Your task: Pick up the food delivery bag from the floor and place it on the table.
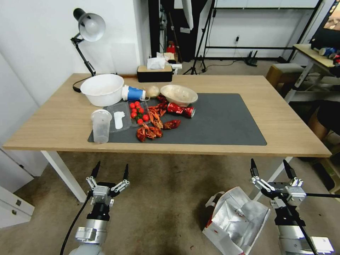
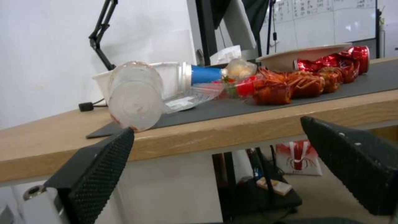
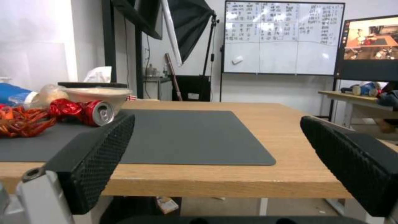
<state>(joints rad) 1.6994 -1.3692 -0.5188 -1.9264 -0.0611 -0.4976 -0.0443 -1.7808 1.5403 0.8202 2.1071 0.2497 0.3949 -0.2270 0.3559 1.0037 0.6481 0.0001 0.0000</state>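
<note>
The food delivery bag point(image 1: 235, 221) stands on the floor point(image 1: 159, 202) in front of the table, at the lower right of the head view. Its mouth is open, showing silver foil lining, a red edge and a white handle loop. My right gripper point(image 1: 269, 166) hangs open just right of and above the bag, not touching it. My left gripper point(image 1: 111, 169) is open over bare floor on the left. The table point(image 1: 56, 124) has a light-wood top and a dark grey mat point(image 1: 226, 120). Both wrist views look across the table edge between spread fingers point(image 2: 95, 174) point(image 3: 352, 161).
The mat's left half holds a white bowl point(image 1: 102, 88), plastic cups, cherry tomatoes, crayfish shells point(image 1: 152, 124) and a crushed red can point(image 1: 181, 109). A desk lamp point(image 1: 88, 26) and tissue box sit behind. A white table leg point(image 1: 63, 175) is near my left gripper. A small red-print bag point(image 2: 298, 158) lies under the table.
</note>
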